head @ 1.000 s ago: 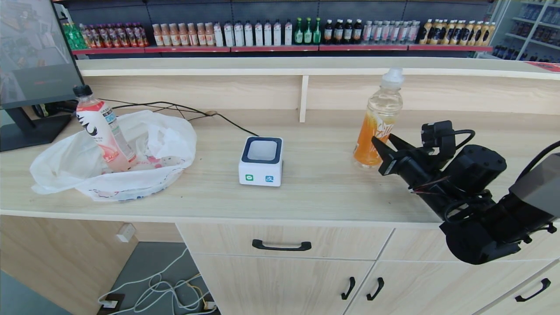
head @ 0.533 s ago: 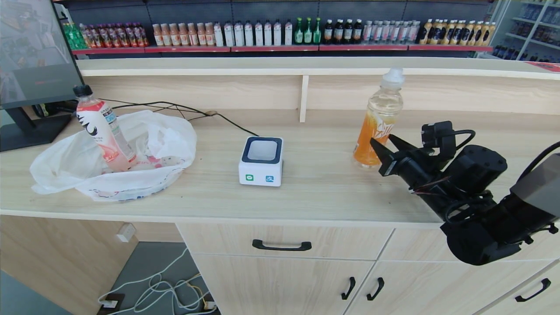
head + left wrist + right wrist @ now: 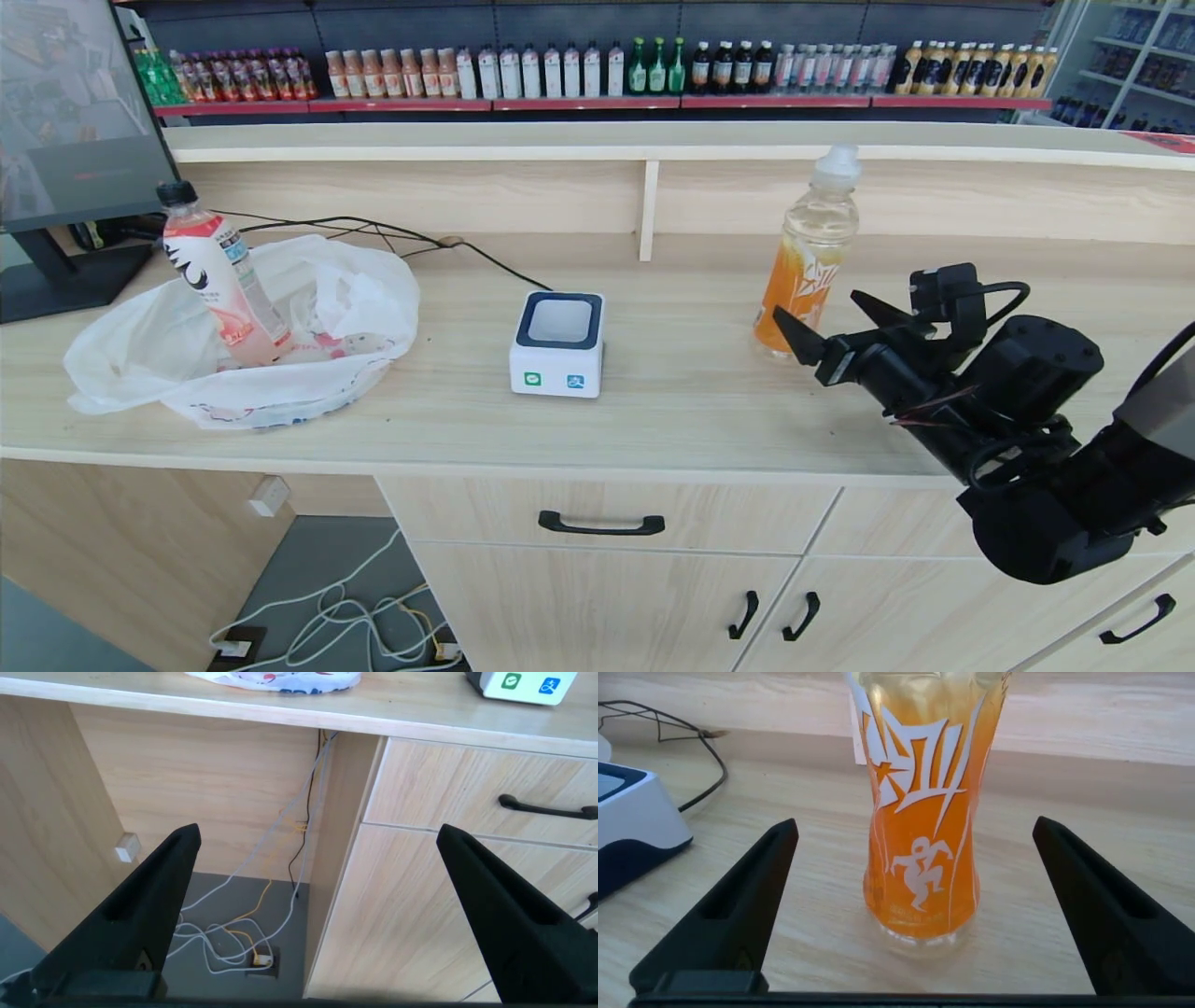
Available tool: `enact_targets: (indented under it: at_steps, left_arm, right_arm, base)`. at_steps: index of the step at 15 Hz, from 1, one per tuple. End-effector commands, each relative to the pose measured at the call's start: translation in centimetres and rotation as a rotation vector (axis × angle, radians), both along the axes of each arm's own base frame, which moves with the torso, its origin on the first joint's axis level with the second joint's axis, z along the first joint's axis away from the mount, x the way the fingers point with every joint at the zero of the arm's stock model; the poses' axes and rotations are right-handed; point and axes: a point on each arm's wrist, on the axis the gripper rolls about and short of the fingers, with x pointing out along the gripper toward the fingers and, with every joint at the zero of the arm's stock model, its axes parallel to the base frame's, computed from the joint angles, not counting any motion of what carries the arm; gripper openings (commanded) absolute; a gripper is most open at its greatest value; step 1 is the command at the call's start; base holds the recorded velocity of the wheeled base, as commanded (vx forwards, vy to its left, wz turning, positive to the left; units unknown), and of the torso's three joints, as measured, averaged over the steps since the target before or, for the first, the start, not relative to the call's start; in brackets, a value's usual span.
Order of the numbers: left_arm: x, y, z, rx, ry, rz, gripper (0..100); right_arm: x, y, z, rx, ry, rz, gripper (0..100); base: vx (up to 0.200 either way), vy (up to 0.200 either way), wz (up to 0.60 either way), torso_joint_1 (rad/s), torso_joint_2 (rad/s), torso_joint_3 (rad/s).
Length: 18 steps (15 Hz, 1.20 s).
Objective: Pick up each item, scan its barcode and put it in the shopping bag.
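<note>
Right end effector (image 3: 819,311): fingers apart, centre-right, lined up on bottle (image 3: 810,245), apparently for grasp | left end effector (image 3: 318,833): apart, parked low

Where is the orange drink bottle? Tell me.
In the head view, the orange drink bottle stands upright on the right side of the counter, right of the scanner, just beyond the open right gripper.

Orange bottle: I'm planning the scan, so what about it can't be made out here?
- Barcode: unseen; only the orange bottle's printed front faces the head and right wrist views.
- Cap and neck: cut off by the right wrist view's edge.
- Base: in the head view, partly covered by the right gripper's finger.
</note>
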Motion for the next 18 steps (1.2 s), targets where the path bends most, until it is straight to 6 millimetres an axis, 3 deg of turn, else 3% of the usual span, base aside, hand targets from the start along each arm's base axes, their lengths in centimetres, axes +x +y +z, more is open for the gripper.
enact_targets:
  at_steps: [1,3,6,18]
  left_arm:
    - [0.0,0.0,0.0,0.0,0.0,0.0,100]
    - [0.0,0.0,0.0,-0.001,0.0,0.0,100]
    - [0.0,0.0,0.0,0.0,0.0,0.0,100]
    - [0.0,0.0,0.0,-0.001,0.0,0.0,100]
  right_arm:
    - [0.2,-0.1,-0.5,0.001,0.014,0.009,100]
    - [0.9,0.2,0.1,-0.001,0.008,0.079,100]
    - [3.1,0.6,2.7,0.004,0.008,0.063,100]
    - [5.2,1.1,3.7,-0.005,0.04,0.043,100]
  base:
    - [0.0,0.0,0.0,0.0,0.0,0.0]
    - [0.0,0.0,0.0,0.0,0.0,0.0]
    - [0.0,0.0,0.0,0.0,0.0,0.0]
    - [0.0,0.0,0.0,0.0,0.0,0.0]
